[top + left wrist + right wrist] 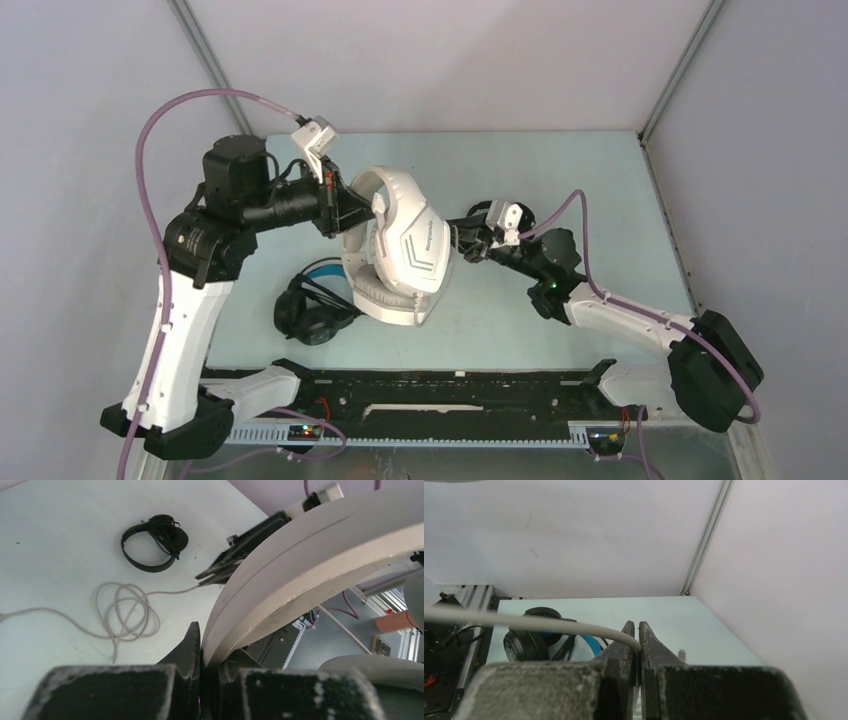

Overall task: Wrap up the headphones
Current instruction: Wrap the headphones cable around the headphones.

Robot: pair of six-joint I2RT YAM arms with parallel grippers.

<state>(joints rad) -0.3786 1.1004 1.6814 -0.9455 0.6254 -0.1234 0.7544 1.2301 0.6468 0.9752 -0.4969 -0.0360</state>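
**Around the workspace**

On my feed I see a pale green tabletop (pixel 600 160) boxed in by plain white walls (pixel 450 60), with metal posts (pixel 679 65) running up the back corners. A black rail (pixel 520 385) lies along the near edge. A slotted white cable duct (pixel 430 437) sits just in front of it.

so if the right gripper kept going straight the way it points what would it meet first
Probably the bulky white over-ear headphones just ahead of the right gripper in the top view. Its own view shows only pale table and wall ahead, so it may pass underneath.
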